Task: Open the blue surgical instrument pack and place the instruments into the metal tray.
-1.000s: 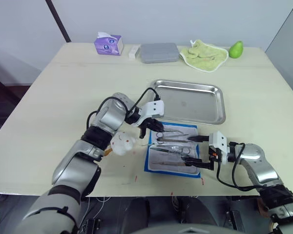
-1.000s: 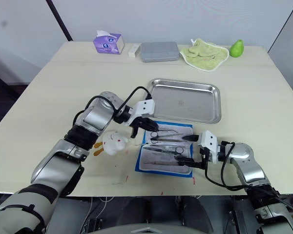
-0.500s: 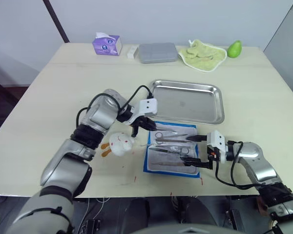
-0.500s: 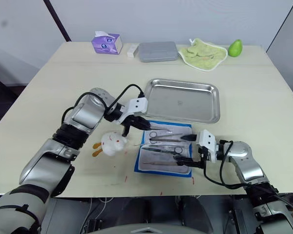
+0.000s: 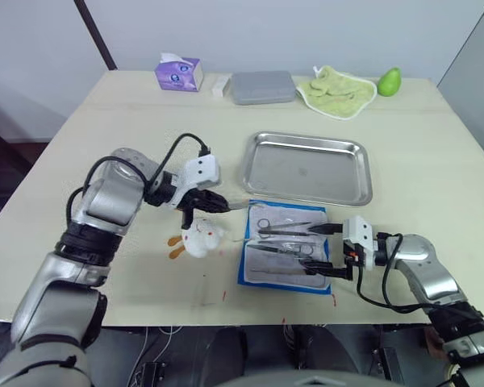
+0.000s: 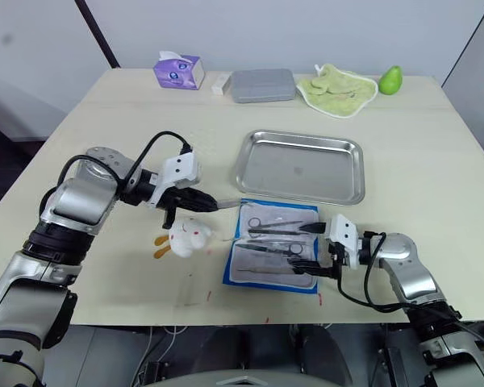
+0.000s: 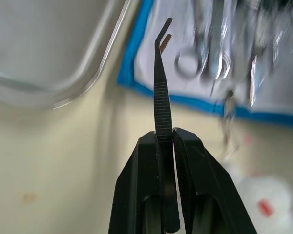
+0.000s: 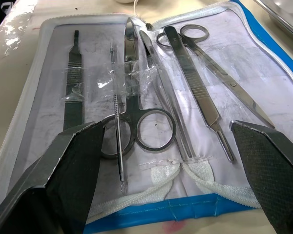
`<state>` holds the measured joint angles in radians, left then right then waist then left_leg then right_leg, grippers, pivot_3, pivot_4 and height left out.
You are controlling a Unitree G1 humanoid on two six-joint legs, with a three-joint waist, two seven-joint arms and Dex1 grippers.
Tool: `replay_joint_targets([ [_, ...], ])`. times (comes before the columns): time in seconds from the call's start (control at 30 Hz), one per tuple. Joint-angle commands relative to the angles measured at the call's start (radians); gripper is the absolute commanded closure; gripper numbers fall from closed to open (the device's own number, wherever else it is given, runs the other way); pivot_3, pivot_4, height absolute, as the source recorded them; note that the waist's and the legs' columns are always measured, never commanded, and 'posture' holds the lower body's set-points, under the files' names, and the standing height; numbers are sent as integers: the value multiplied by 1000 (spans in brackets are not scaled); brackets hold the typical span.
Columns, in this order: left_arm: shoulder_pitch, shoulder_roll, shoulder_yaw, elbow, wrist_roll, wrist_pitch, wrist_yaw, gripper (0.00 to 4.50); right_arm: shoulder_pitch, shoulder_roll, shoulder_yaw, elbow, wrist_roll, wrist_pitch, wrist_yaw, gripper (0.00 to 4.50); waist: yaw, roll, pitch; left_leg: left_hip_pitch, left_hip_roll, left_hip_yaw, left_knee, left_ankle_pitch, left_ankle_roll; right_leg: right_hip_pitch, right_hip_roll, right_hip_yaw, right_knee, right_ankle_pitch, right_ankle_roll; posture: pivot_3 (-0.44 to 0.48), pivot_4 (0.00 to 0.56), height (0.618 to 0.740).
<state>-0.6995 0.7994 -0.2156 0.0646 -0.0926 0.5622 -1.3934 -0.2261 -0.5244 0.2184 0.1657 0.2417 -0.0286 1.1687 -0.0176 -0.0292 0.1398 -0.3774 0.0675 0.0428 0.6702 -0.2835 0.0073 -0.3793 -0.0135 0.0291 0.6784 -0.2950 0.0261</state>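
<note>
Lying open near the front edge of the table, the blue surgical instrument pack shows its white lining up, with scissors, a scalpel handle and other instruments tucked in its clear pockets. At the pack's right edge, the right gripper sits with its fingers spread wide, one over the pack's near half and one over its far half, nothing between them. Just left of the pack lies a small white plush toy. Above that toy, the left gripper is pinched tight on thin bent-tip forceps, the tip reaching toward the pack's far left corner. Beyond the pack sits the metal tray, nothing in it. Further back are a grey flat box, a purple tissue box, a green cloth and a green fruit.
</note>
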Motion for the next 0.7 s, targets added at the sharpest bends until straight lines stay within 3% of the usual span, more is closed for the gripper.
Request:
replay_joint_targets([
  [0.03,3,-55,124,-100,-81,177,152,4480,50,-14,42,64,-61,49,-13,0,2,0,0,0,0,0,0,0,0,0,0,0,0,0,0,0,150,740],
  [0.2,-16,-213,206,-203,-131,447,404,4480,51,-22,40,59,-56,50,-3,0,3,0,0,0,-1,-3,0,0,0,0,0,0,0,0,0,0,150,740],
  [0.37,-50,-390,215,-269,-99,612,671,4480,47,-29,38,54,-53,55,2,0,5,0,0,-1,-2,-4,0,0,0,0,-1,0,0,0,1,0,150,740],
  [0.5,-114,-589,230,-201,-6,645,965,4480,42,-38,37,50,-50,61,9,0,7,0,0,-1,-4,-6,0,0,0,1,-2,0,0,0,1,0,150,740],
  [0.7,-172,-765,244,-93,83,630,1246,4480,38,-55,38,48,-51,64,21,0,6,0,0,-2,-5,-8,1,0,-1,1,-3,2,0,0,1,0,150,740],
])
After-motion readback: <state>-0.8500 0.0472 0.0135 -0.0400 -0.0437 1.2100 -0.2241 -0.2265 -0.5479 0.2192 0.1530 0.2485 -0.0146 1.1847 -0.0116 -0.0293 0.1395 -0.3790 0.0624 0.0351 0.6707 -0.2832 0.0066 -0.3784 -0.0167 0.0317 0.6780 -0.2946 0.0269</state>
